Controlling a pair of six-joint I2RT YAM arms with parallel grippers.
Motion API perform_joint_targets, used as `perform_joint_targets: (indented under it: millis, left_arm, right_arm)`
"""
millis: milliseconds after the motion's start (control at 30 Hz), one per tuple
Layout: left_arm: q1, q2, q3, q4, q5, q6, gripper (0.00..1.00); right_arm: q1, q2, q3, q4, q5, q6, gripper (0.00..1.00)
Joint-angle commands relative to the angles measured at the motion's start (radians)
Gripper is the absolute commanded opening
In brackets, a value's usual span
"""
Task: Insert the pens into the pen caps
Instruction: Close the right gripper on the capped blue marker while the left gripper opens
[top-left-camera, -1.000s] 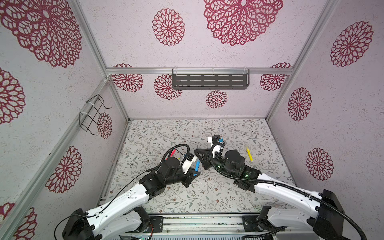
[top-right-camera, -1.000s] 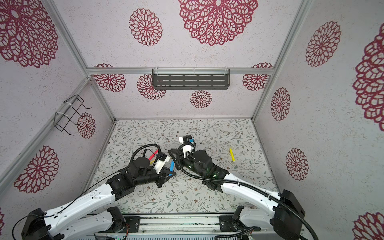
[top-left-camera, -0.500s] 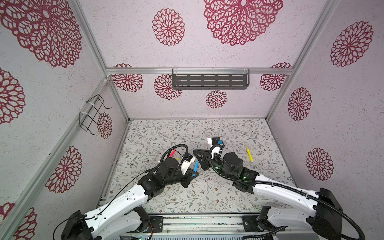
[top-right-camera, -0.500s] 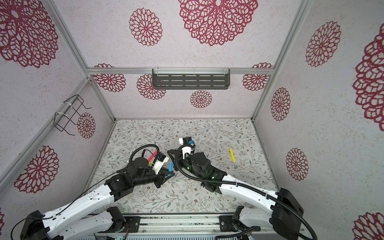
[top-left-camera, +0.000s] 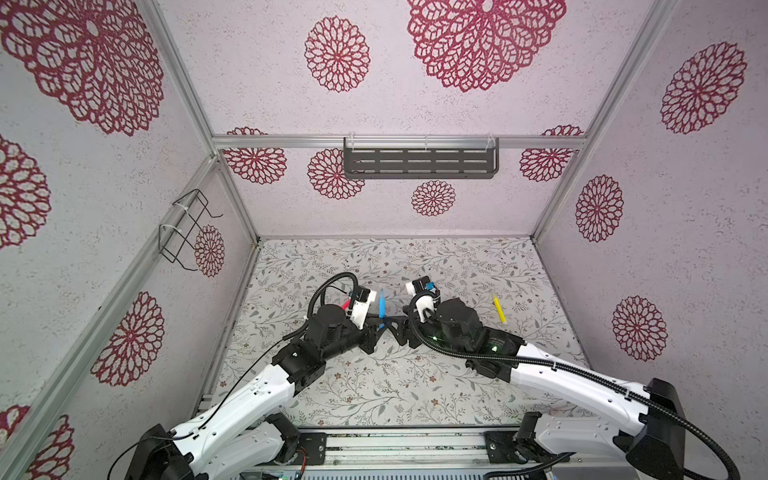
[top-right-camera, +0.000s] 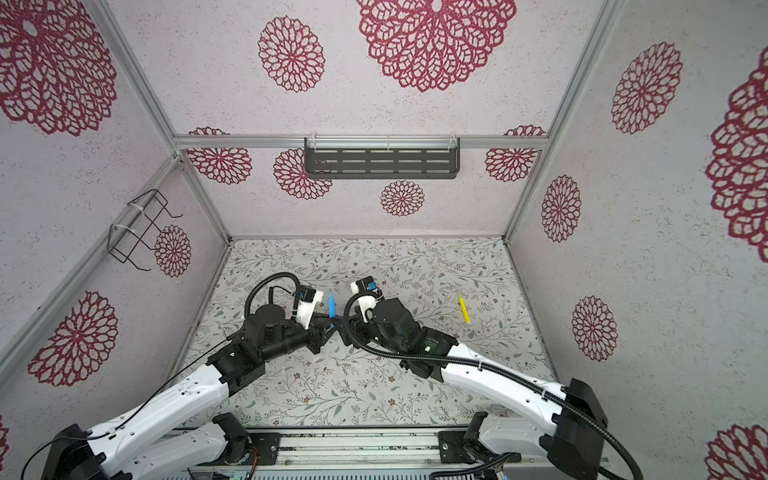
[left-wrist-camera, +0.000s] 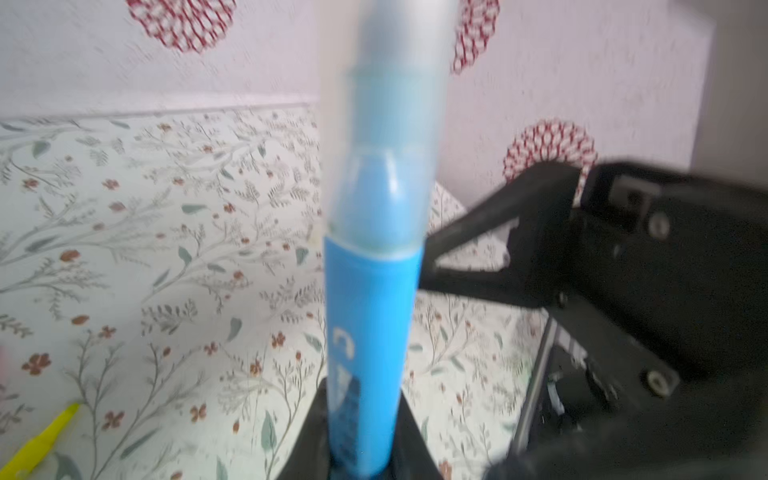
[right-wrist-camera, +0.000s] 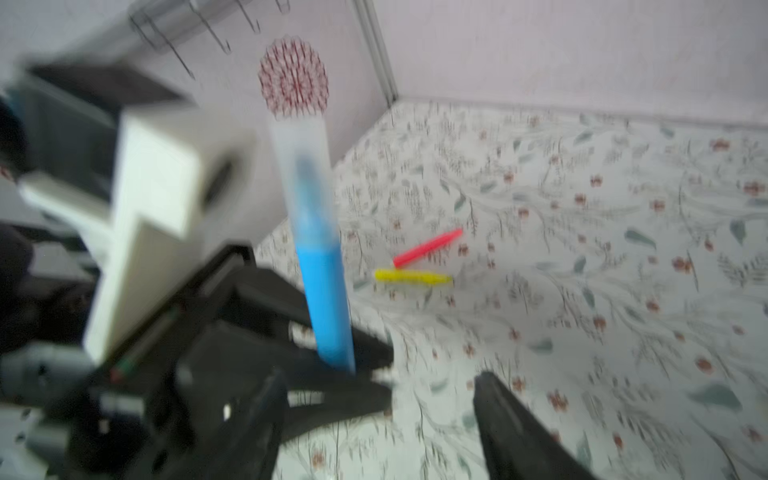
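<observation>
My left gripper (left-wrist-camera: 361, 469) is shut on the lower end of the blue pen (left-wrist-camera: 370, 353), holding it upright above the mat. A translucent pen cap (left-wrist-camera: 390, 145) sits over the pen's tip. Both top views show the blue pen (top-left-camera: 381, 305) (top-right-camera: 331, 305) standing between the two grippers. My right gripper (right-wrist-camera: 380, 386) is open just beside it, with nothing between its fingers (right-wrist-camera: 511, 415). A red pen (right-wrist-camera: 428, 248) and a yellow pen (right-wrist-camera: 413, 276) lie together on the mat behind the left arm. A second yellow pen (top-left-camera: 499, 308) lies to the right.
The floral mat (top-left-camera: 374, 386) is walled in on three sides. A dark slotted shelf (top-left-camera: 419, 163) hangs on the back wall and a wire rack (top-left-camera: 187, 228) on the left wall. The left wrist camera (top-left-camera: 360, 309) stands close to the blue pen.
My right gripper has opened and let go of the cap, which stays on the blue pen. My left gripper keeps its hold on the pen, which has shifted slightly towards the back.
</observation>
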Motion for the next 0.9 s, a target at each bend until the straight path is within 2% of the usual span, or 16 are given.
perform_joint_targets:
  millis: [0,167,367,633,867]
  left_arm:
    - [-0.001,-0.019,-0.008,0.167,-0.027,-0.033,0.00]
    - [-0.003,-0.048,-0.051,0.161,-0.047,-0.044,0.00]
    - [-0.002,-0.056,-0.047,0.158,-0.059,-0.033,0.00]
    - [-0.021,-0.024,-0.025,0.171,-0.031,-0.031,0.00]
    - [-0.064,0.000,-0.011,0.168,-0.046,-0.018,0.00]
  right_arm:
    - [-0.019,-0.088,0.027,-0.201,-0.095,-0.087,0.83]
    - [-0.078,-0.210,0.004,-0.197,-0.134,-0.096,0.83]
    - [-0.107,-0.276,-0.008,-0.205,-0.161,-0.113,0.83]
    - [-0.109,-0.189,0.084,-0.210,-0.197,-0.154,0.80]
    - [-0.109,-0.078,0.140,-0.176,-0.225,-0.162,0.73]
